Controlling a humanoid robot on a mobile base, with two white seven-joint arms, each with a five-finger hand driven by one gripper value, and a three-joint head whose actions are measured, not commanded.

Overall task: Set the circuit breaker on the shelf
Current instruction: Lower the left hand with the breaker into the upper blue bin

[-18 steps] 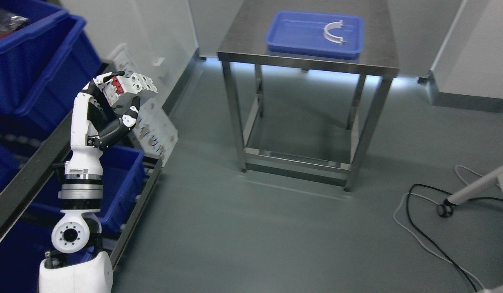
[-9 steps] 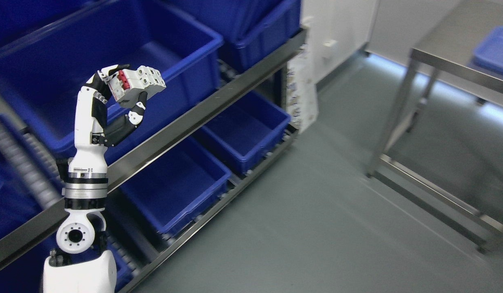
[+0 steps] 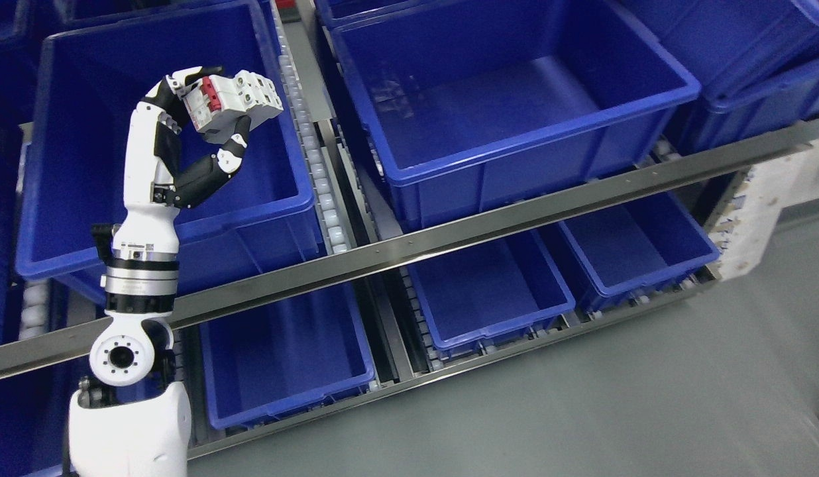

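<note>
We see 1 arm, the left, rising from the lower left corner. Left hand (image 3: pixel 201 142) raised, fingers (image 3: pixel 184 78) curled over the top of the circuit breaker (image 3: pixel 234 106) and the thumb (image 3: pixel 232 151) pressed up from beneath, so the grip is closed on it.

Breaker is white with red switch levers (image 3: pixel 209 99), tilted, held in the air in front of the left blue bin (image 3: pixel 65 245) on the upper level of the shelf (image 3: pixel 449 240). We cannot tell whether it is above the bin's opening or nearer to us.

A second, larger blue bin (image 3: pixel 515 142) sits just right of the first, a roller track (image 3: pixel 317 179) between them. Below the metal rail, 3 more blue bins (image 3: pixel 489 298) on the lower level. Grey floor (image 3: pixel 615 397) at lower right.
</note>
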